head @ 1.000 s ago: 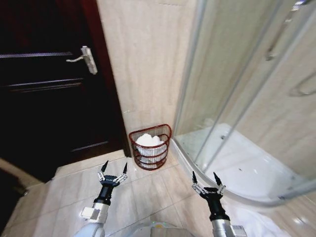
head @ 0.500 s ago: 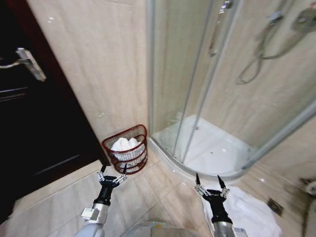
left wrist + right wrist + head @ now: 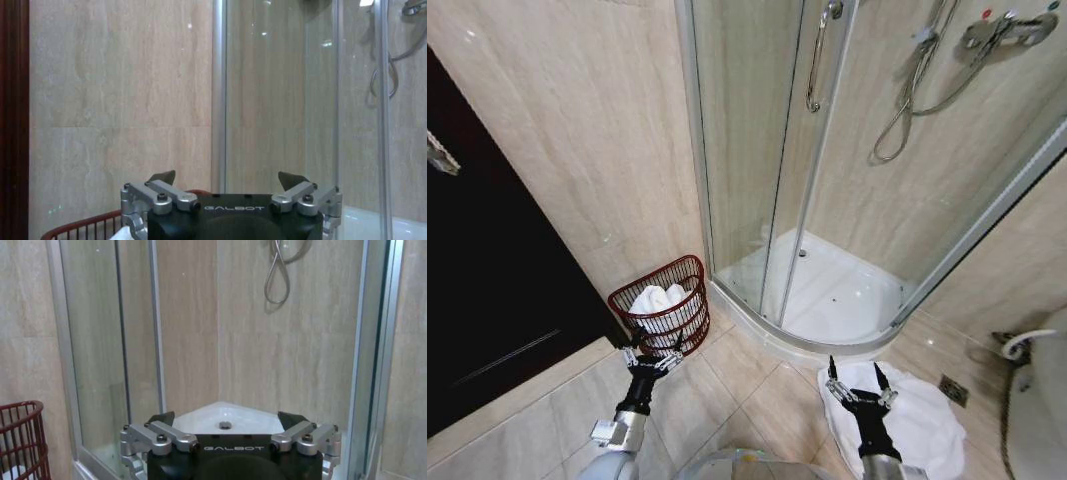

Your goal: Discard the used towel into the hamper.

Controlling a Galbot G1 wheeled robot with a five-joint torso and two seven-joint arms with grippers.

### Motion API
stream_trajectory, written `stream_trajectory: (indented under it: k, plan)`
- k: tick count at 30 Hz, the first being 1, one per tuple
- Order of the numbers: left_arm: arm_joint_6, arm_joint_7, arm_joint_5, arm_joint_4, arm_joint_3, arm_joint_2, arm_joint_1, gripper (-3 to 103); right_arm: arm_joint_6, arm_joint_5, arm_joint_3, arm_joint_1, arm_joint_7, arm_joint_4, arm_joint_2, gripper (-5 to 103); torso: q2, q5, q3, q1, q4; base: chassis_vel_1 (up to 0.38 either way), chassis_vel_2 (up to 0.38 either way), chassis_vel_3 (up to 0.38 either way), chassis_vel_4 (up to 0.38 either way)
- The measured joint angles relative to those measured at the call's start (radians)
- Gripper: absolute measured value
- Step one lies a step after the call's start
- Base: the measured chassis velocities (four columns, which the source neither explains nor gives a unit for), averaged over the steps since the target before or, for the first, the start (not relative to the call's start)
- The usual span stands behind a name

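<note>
The hamper (image 3: 667, 305), a dark red openwork basket, stands on the floor against the tiled wall beside the shower, with white cloth (image 3: 655, 298) inside it. A white towel (image 3: 922, 425) lies crumpled on the floor tiles in front of the shower tray. My left gripper (image 3: 651, 346) hovers open and empty just in front of the hamper. My right gripper (image 3: 854, 368) hangs open and empty over the left edge of the floor towel. The left wrist view has the left gripper (image 3: 227, 176) with the hamper rim (image 3: 80, 227) below; the right wrist view has the right gripper (image 3: 227, 416) and the hamper (image 3: 23, 440) at the side.
A glass corner shower cabin (image 3: 767, 170) with a white tray (image 3: 837, 295) takes up the middle and right. A dark door (image 3: 487, 300) is at the left. A floor drain (image 3: 954, 390) and a white fixture (image 3: 1042, 400) lie at the far right.
The head camera has swung to the right: the door slid further left, and the shower and the floor towel came more fully into view. Both arms keep their pose, grippers open.
</note>
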Motion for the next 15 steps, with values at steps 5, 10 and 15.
stream_trajectory:
  k: [5,10,15]
  plan:
    - [-0.002,-0.003,-0.001,0.001,0.001,0.004,0.002,100,0.006,-0.008,-0.009,-0.001,0.003,-0.004,0.006,100,0.000,0.0001,0.000,0.000,-0.0001,0.000,0.000,0.000,0.000]
    - [-0.004,-0.002,-0.006,0.000,-0.002,0.011,0.002,100,0.007,-0.015,-0.016,-0.002,0.006,-0.004,0.010,100,0.000,0.0000,0.000,0.000,0.0000,-0.014,-0.014,0.017,0.022]
    - [-0.005,0.001,-0.007,-0.001,-0.002,0.014,0.002,101,0.009,-0.021,-0.019,-0.003,0.007,-0.004,0.014,100,0.000,0.0000,0.000,0.000,-0.0001,0.000,0.000,0.000,0.000]
